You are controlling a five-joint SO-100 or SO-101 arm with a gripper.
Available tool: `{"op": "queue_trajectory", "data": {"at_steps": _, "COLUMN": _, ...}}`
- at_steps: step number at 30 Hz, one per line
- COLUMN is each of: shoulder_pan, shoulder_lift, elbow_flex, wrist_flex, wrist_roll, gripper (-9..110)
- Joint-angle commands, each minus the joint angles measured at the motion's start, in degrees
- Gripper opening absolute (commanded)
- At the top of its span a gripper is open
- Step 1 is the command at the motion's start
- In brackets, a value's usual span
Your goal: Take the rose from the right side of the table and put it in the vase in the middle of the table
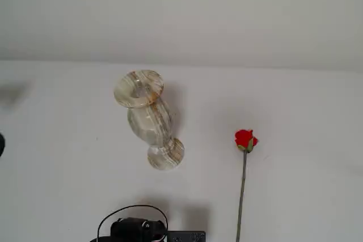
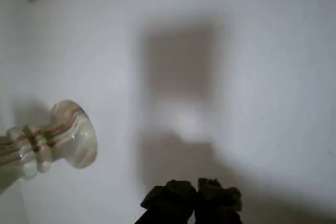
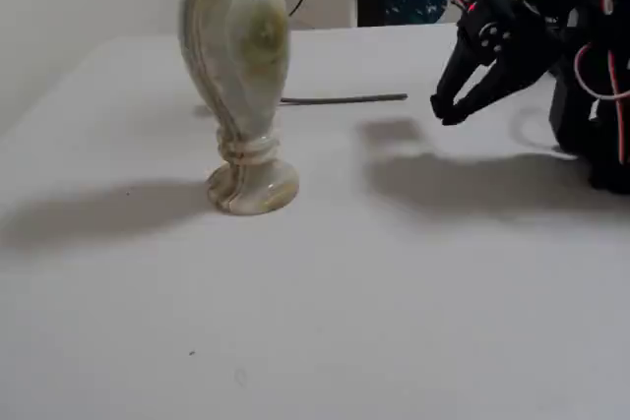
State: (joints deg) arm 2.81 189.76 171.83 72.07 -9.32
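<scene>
While the rose [image 1: 245, 139] lies flat on the table [image 1: 68, 157], right of the vase [image 1: 148, 118] and well apart from it in a fixed view, nothing holds it. Its stem runs toward the camera's near edge, bloom pointing away. The vase stands upright, mouth free for the stem. The gripper [image 3: 445, 112] hovers above the table, fingers nearly closed and empty.

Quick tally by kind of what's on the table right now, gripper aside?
Vases: 1, the marbled vase, standing upright.
Roses: 1, the red rose, lying flat on the table, apart from the vase.
Total: 2 things. The gripper holds nothing.
</scene>
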Motion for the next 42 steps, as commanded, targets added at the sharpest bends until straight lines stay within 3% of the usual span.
{"op": "queue_trajectory", "data": {"at_steps": 1, "shoulder_pan": -2.20, "shoulder_lift": 0.62, "elbow_flex": 0.00, "wrist_flex": -0.09, "wrist_roll": -0.18, "gripper": 0}}
{"op": "queue_trajectory", "data": {"at_steps": 21, "shoulder_pan": -4.22, "shoulder_lift": 0.70, "elbow_flex": 0.09, "wrist_flex": -0.26, "wrist_roll": -1.85, "gripper": 0}}
{"op": "queue_trajectory", "data": {"at_steps": 27, "shoulder_pan": -4.66, "shoulder_lift": 0.70, "elbow_flex": 1.14, "wrist_flex": -10.20, "wrist_roll": 2.55, "gripper": 1}}
{"op": "queue_trajectory", "data": {"at_steps": 32, "shoulder_pan": -2.64, "shoulder_lift": 0.18, "elbow_flex": 0.18, "wrist_flex": -21.62, "wrist_roll": 9.49, "gripper": 17}}
{"op": "queue_trajectory", "data": {"at_steps": 37, "shoulder_pan": -1.58, "shoulder_lift": -20.92, "elbow_flex": -10.37, "wrist_flex": -33.75, "wrist_roll": 18.98, "gripper": 22}}
{"op": "queue_trajectory", "data": {"at_steps": 42, "shoulder_pan": 2.02, "shoulder_lift": -50.45, "elbow_flex": -33.84, "wrist_flex": -33.84, "wrist_roll": 29.97, "gripper": 27}}
